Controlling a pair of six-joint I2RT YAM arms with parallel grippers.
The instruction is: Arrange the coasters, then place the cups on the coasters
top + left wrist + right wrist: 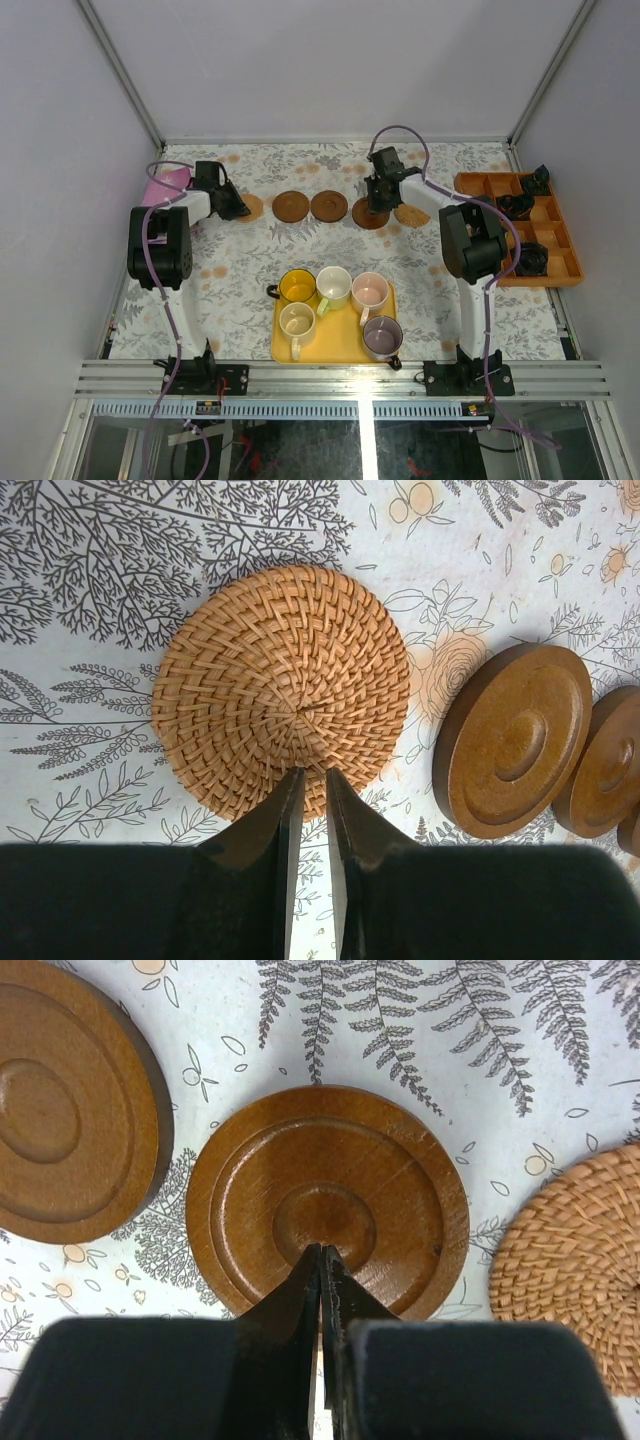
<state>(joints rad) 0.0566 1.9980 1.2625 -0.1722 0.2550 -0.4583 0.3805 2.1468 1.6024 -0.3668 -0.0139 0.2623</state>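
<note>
Five coasters lie in a row across the far part of the table. My left gripper point(236, 208) point(312, 770) hovers at the near edge of the left woven tan coaster point(253, 208) point(280, 680), its jaws a narrow slit apart with cloth showing between them. Two dark brown coasters point(291, 206) point(328, 205) follow. My right gripper point(375, 207) point(322, 1247) is shut, its tips at the centre of the third dark brown coaster point(366, 215) point(330, 1150). A second tan coaster point(411, 214) point(580, 1270) lies to its right. The cups stand on the yellow tray point(330, 353): yellow point(297, 286), cream point(333, 285), pink point(369, 291), cream point(297, 322), grey-purple point(382, 335).
An orange divided tray point(566, 262) holding small black objects sits at the right edge. A pink object point(166, 187) lies at the far left behind my left arm. Grey walls close in the table on three sides.
</note>
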